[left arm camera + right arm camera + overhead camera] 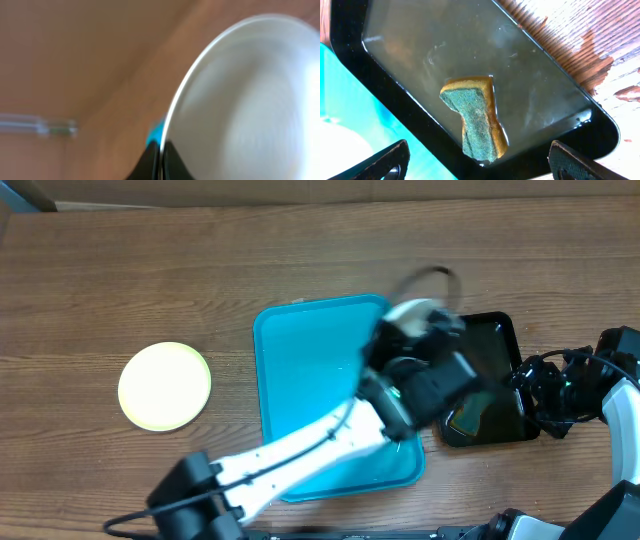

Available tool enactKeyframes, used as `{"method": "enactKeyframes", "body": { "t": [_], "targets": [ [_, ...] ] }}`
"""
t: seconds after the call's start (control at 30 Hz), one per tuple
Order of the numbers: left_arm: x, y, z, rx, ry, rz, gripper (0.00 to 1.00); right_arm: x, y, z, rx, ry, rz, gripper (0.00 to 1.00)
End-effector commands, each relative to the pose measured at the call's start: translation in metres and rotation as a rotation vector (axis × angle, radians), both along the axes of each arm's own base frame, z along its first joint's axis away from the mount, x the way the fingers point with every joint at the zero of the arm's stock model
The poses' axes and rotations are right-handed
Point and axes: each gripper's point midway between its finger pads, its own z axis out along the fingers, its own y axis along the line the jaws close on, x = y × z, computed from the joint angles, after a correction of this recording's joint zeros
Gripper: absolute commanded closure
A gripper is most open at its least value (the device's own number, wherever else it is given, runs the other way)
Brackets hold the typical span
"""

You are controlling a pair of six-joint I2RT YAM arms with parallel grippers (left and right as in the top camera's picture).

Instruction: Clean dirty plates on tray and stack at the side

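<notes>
The left gripper (161, 160) was clamped shut on the rim of a round, shallow white plate (240, 100). It held the plate up on edge in the air. From overhead, the plate was a blur at upper centre-right, above the far right corner of the large turquoise plastic tray (300, 370) and beside the small glossy black tray (495, 340).

A second plate, round with a pale yellow-green rim (165, 385), lay flat on the wooden table at centre left, well apart from both trays.

The right gripper (481, 164) hung with its jaws spread wide and nothing between them. It was over the black tray, where a yellow-backed green sponge (475, 117) sat in shallow water.

To my eye the white plate looked stiff, smooth and light, and probably slick if wet. Only a thin bite of rim sat between the fingers, so I judged it could pivot or slip under scrubbing. The rim seemed the only place to grip it, and a deeper bite would have been safer. A drop onto the table might chip it.
</notes>
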Motion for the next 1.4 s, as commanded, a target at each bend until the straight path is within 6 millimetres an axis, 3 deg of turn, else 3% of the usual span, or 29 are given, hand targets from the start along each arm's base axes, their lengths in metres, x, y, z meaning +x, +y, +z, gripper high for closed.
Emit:
{"method": "enactKeyframes", "body": {
  "t": [0.0, 0.07, 0.1, 0.13, 0.17, 0.23, 0.43, 0.63, 0.77, 0.9, 0.97, 1.03, 1.2, 1.27, 1.37],
  "targets": [
    [-0.002, 0.075, 0.02, -0.485, 0.072, 0.346, 0.96, 0.001, -0.001, 0.002, 0.0, -0.013, -0.001, 0.09],
    [-0.01, 0.118, 0.011, -0.54, 0.163, 0.496, 0.96, 0.001, -0.001, 0.002, 0.0, -0.013, -0.001, 0.09],
    [-0.018, 0.168, 0.005, -0.565, 0.223, 0.66, 0.96, 0.001, -0.001, 0.002, 0.0, -0.013, -0.001, 0.09],
    [-0.02, 0.19, 0.003, -0.569, 0.242, 0.728, 0.96, 0.001, -0.001, 0.002, 0.0, -0.013, -0.001, 0.09],
    [-0.023, 0.225, 0.001, -0.579, 0.25, 0.838, 0.96, 0.001, -0.001, 0.002, -0.001, -0.013, -0.001, 0.09],
    [-0.025, 0.263, -0.004, -0.607, 0.268, 0.956, 0.96, 0.001, -0.001, 0.002, -0.001, -0.013, -0.001, 0.09],
    [-0.036, 0.336, -0.035, -0.805, 0.411, 1.126, 0.96, 0.001, -0.001, 0.002, 0.0, -0.013, -0.001, 0.09],
    [-0.074, 0.4, -0.087, -0.928, 0.442, 1.343, 0.96, 0.001, -0.001, 0.002, -0.001, -0.014, -0.001, 0.09],
    [-0.084, 0.417, -0.122, -0.998, 0.419, 1.393, 0.96, 0.002, -0.002, 0.002, -0.004, -0.019, -0.001, 0.09],
    [-0.09, 0.429, -0.145, -1.016, 0.375, 1.421, 0.94, 0.003, -0.002, 0.002, -0.005, -0.022, -0.001, 0.08],
    [-0.086, 0.431, -0.146, -1.011, 0.366, 1.392, 0.59, 0.003, -0.002, 0.002, -0.005, -0.022, -0.001, 0.08],
    [-0.08, 0.429, -0.141, -1.023, 0.372, 1.356, 0.47, 0.003, -0.002, 0.002, -0.005, -0.023, -0.001, 0.08],
    [-0.059, 0.408, -0.105, -1.146, 0.409, 1.192, 0.41, 0.004, 0.002, 0.005, 0.013, -0.044, 0.029, 0.12],
    [-0.047, 0.395, -0.081, -1.182, 0.417, 1.049, 0.41, 0.007, 0.008, 0.011, 0.036, -0.085, 0.07, 0.12],
    [-0.03, 0.361, -0.029, -1.199, 0.416, 0.741, 0.4, 0.012, 0.017, 0.037, 0.056, -0.177, 0.123, 0.12]
  ]
}}
